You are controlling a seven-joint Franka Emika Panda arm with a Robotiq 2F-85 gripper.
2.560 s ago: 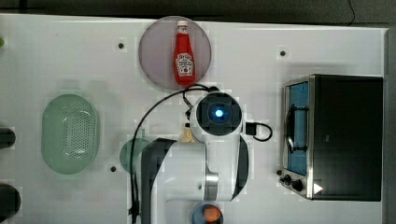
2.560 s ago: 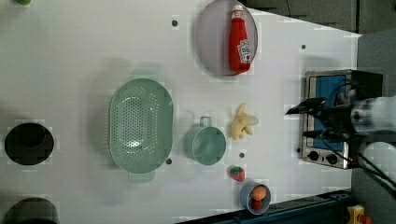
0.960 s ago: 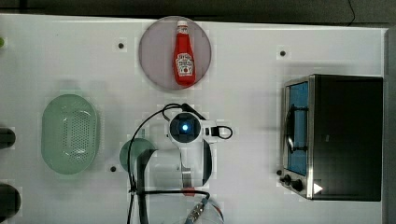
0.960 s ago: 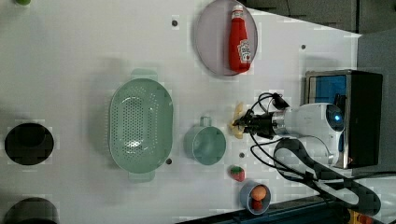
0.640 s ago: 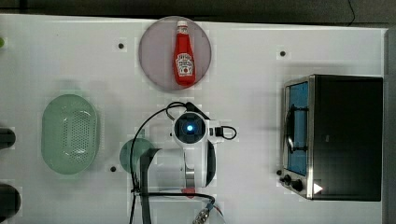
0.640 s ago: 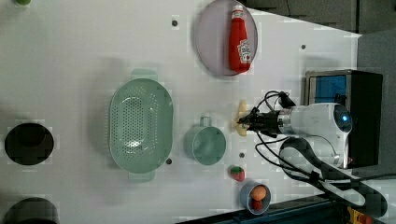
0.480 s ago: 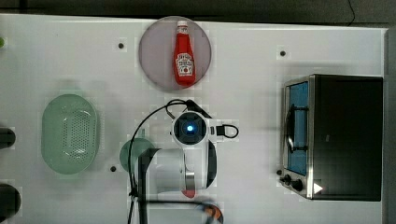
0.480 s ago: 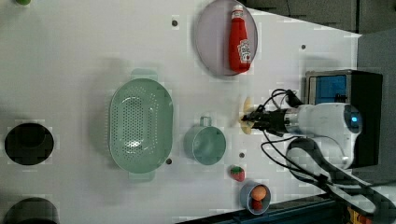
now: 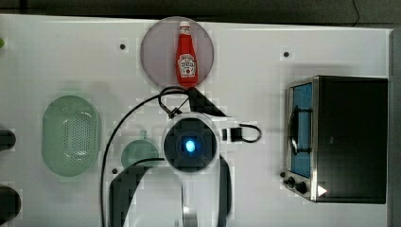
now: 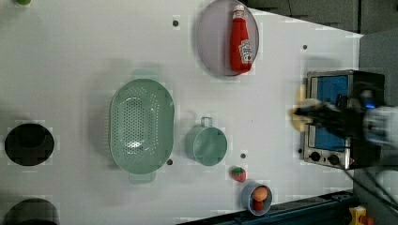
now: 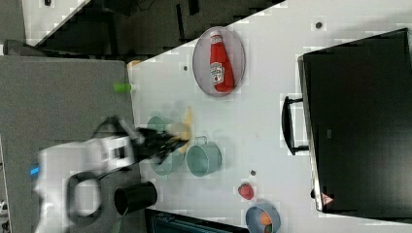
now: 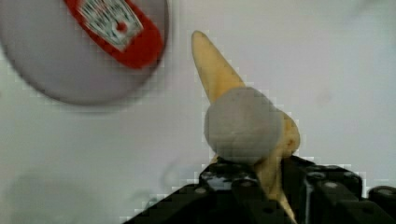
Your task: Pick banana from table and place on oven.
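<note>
White table with small dark holes, dark floor beyond its far edge. Silver oven at 3 o'clock in the top view, ketchup bottle on a grey plate at 12. Hand clenched on the pale banana (lifted clear of the table).

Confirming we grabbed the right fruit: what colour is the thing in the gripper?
Pale yellow, a banana pinched in the gripper; the wrist view shows it best.

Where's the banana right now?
The banana is in the hand, lifted off the table; in the right view it hangs over the green cups, below the ketchup plate.
</note>
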